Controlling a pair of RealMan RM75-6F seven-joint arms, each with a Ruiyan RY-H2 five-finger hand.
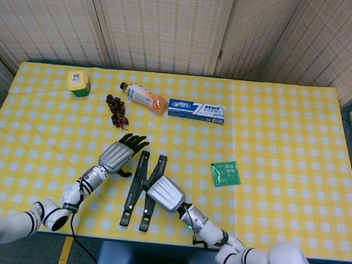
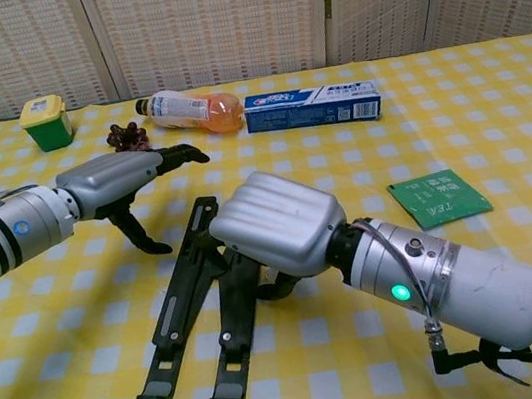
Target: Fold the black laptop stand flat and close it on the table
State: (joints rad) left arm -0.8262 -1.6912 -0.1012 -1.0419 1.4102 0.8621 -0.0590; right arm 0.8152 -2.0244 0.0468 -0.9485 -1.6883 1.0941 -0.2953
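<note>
The black laptop stand lies near the front edge of the yellow checked table, a bit left of the middle. Its two long bars lie close side by side, almost flat. They are a little apart at the far end and at the near end. The long way of the stand runs from the front edge toward the back of the table, leaning slightly to the right as it goes away.

The right hand sits on the right bar of the stand, palm down. Its fingers curl under and are hidden, so it is not clear if they grip the bar or only press on it.

The left hand is just left of the stand's far end. Its fingers point out past the tip of the stand, and the thumb hangs down beside the left bar. It holds nothing, and it is hard to tell if it touches the stand.

To the right of the stand lies a green packet, well apart from it. Beyond that, the table is bare out to the right edge.

Farther back from the stand are a bunch of dark grapes, a drink bottle lying on its side, and a blue toothpaste box. A yellow jar with a green base stands near the far left corner.
</note>
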